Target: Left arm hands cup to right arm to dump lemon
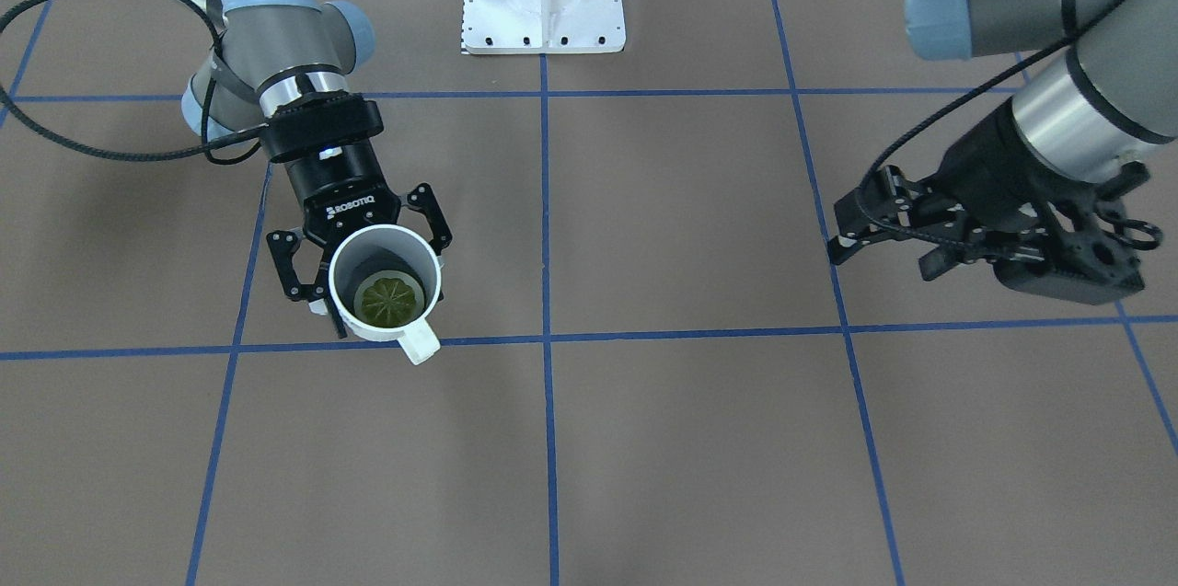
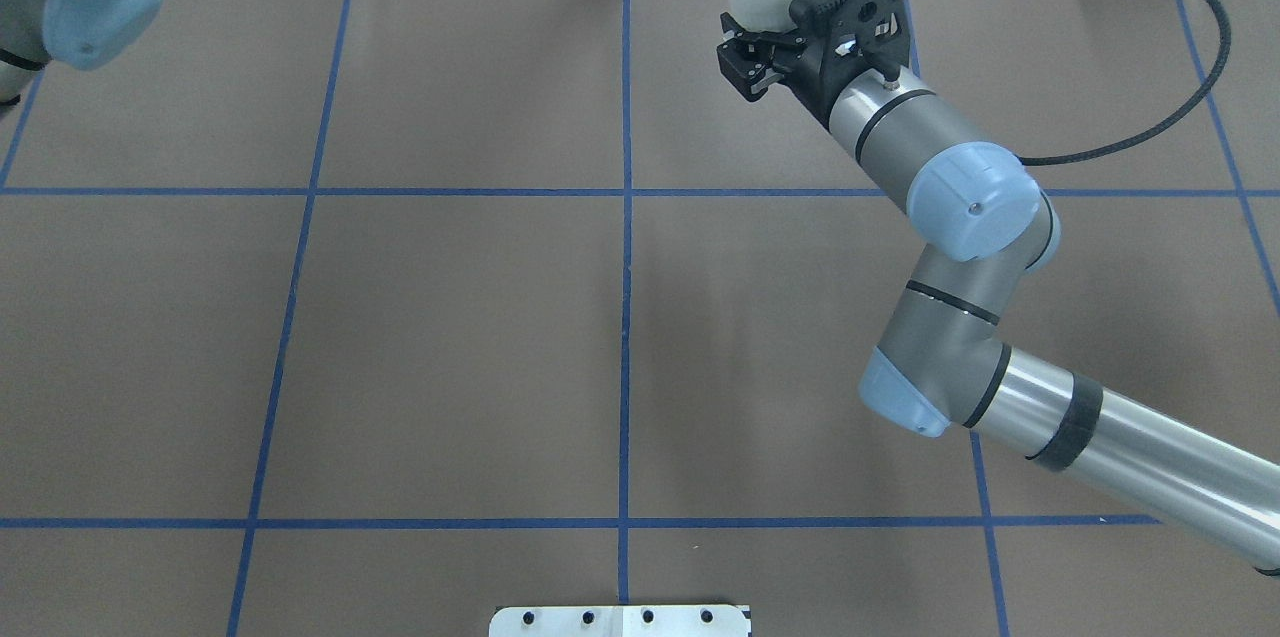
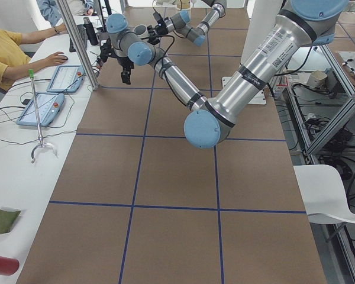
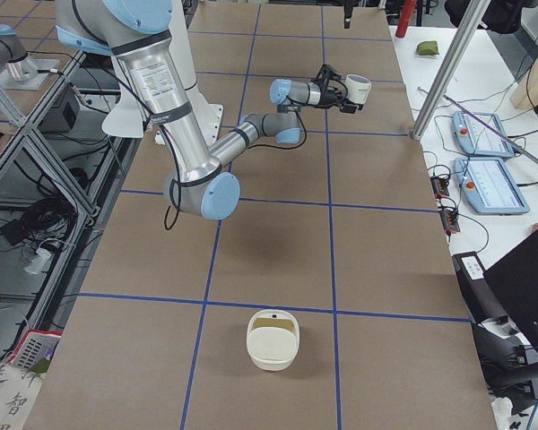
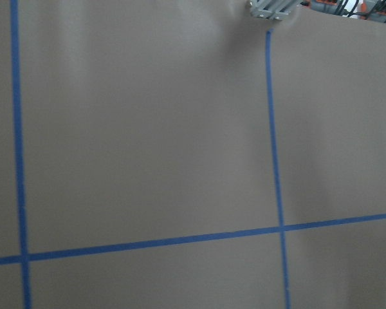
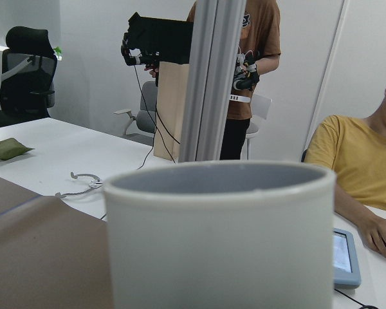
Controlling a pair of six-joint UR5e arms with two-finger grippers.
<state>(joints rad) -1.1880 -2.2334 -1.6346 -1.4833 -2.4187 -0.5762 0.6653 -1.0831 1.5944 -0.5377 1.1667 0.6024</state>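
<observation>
One white cup (image 1: pixel 379 247), grey inside, ribbed olive lemon (image 1: pixel 389 299) within

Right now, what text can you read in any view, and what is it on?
"ROBOTIQ": on the body of the right gripper, front-facing view.
Dark lettering on the side of the right arm, exterior right view: too small to read.
Sticker on the left arm, exterior left view: too small to read.
Nothing else is legible.
</observation>
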